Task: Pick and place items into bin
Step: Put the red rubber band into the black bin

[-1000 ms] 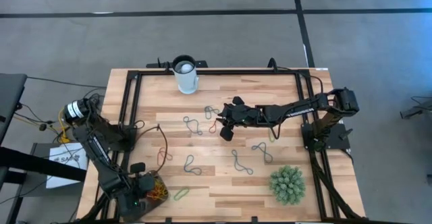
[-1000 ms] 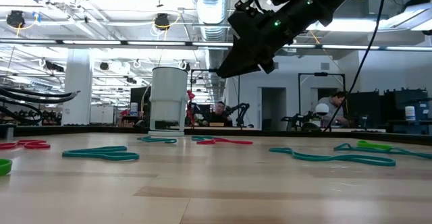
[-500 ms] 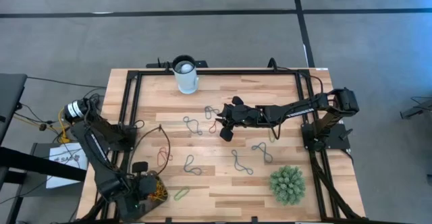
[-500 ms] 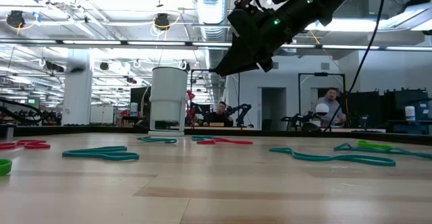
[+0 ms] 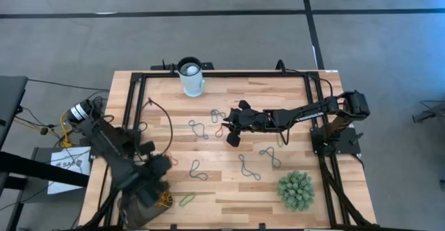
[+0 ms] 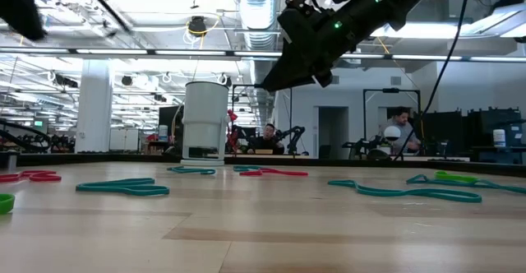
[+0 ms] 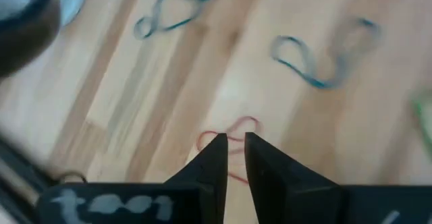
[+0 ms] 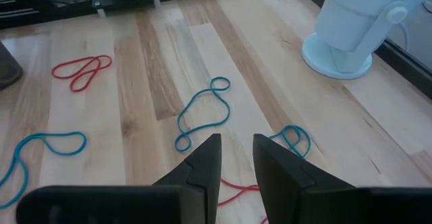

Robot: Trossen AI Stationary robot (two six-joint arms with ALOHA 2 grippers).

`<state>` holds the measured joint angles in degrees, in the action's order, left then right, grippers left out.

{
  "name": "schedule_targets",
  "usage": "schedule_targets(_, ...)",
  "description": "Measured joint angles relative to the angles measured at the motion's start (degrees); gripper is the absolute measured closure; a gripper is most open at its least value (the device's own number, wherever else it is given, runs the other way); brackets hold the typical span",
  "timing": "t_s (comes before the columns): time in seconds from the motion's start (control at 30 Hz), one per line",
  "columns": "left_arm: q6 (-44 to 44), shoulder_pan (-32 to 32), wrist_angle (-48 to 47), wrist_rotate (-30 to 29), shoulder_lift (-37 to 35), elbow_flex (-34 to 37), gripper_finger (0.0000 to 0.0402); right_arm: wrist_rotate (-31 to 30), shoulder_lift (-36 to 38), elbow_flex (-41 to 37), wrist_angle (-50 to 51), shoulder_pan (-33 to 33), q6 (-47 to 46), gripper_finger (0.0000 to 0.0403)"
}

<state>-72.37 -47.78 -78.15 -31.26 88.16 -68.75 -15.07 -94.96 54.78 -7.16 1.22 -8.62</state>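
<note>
1. Left gripper (image 7: 233, 137): its two fingers (image 7: 214, 166) stand nearly parallel with only a slim gap. Bare wood shows in the gap and nothing is held.
2. A red band (image 7: 237, 125) lies on the table just past the left fingertips. Its near loop passes behind them, and I cannot tell whether they touch it.
3. Farther ahead of the left gripper lie two teal bands (image 7: 316, 61), well apart from each other.
4. From above, the left gripper is blurred and sits at the table's 8 o'clock. The bin (image 5: 129, 211) is just beside it toward 7 o'clock, at the near left corner. Orange bands (image 5: 165, 200) are heaped in the bin, and a green band (image 5: 186, 200) lies on the wood at the bin's 3 o'clock.
5. Right gripper (image 8: 236, 140): its fingers are a little apart and empty, hanging above the table's centre.
6. A second red band (image 8: 236, 187) lies under the right gripper, showing in the gap and partly hidden by the fingers. One teal loop (image 8: 202, 113) lies just ahead of the fingertips, and another (image 8: 294, 137) lies beside one finger.
7. Other bands lie toward 5 o'clock of the right gripper. The cup (image 5: 191, 77) stands at the table's 11 o'clock.
</note>
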Motion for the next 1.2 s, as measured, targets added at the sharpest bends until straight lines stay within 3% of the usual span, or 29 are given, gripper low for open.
schedule_targets(0.07, -0.9, 3.2, -0.6, 0.8, 0.0, 1.0, 0.036, 0.0, 0.0, 0.0, -0.1, 0.2, -0.4, 0.0321)
schedule_targets(0.17, 4.5, 6.3, -0.9, 1.3, 0.0, 1.4, 0.036, 0.0, 0.0, 0.0, -0.1, 0.3, -0.4, 0.0321)
schedule_targets(0.37, 10.2, 9.0, -2.1, 1.5, -1.9, 1.4, 0.036, 0.2, 0.0, 0.0, -0.1, 0.7, -0.4, 0.0321)
schedule_targets(0.5, 9.4, 9.3, -10.2, 1.5, -7.7, 1.4, 0.036, 0.2, 0.0, 0.0, 0.0, 0.7, -0.4, 0.0321)
schedule_targets(0.6, 7.2, 9.4, -12.0, -0.6, -15.9, 1.8, 0.036, 0.2, 0.0, 0.0, -0.1, 0.7, -0.4, 0.0321)
schedule_targets(0.7, 5.8, 9.2, -4.6, -5.7, -27.0, 6.2, 0.036, 0.2, 0.0, 0.0, -0.4, 0.7, -0.4, 0.0321)
schedule_targets(0.83, 2.4, 9.6, 12.6, -10.0, -38.7, 19.7, 0.036, 0.2, 0.0, 0.0, -0.9, 0.6, -0.4, 0.0321)
schedule_targets(0.97, 5.2, 10.8, 34.6, -3.2, -43.9, 35.8, 0.036, 0.2, 0.0, 0.0, -1.0, 0.7, -0.4, 0.0321)
schedule_targets(1.03, 5.7, 12.1, 41.1, -0.2, -43.9, 41.5, 0.036, 0.2, 0.0, 0.0, -1.0, 0.7, -0.4, 0.0321)
schedule_targets(1.2, 1.7, 15.2, 42.6, 6.6, -41.8, 48.4, 0.036, 0.1, 0.0, 0.0, -1.0, 0.6, -0.4, 0.0321)
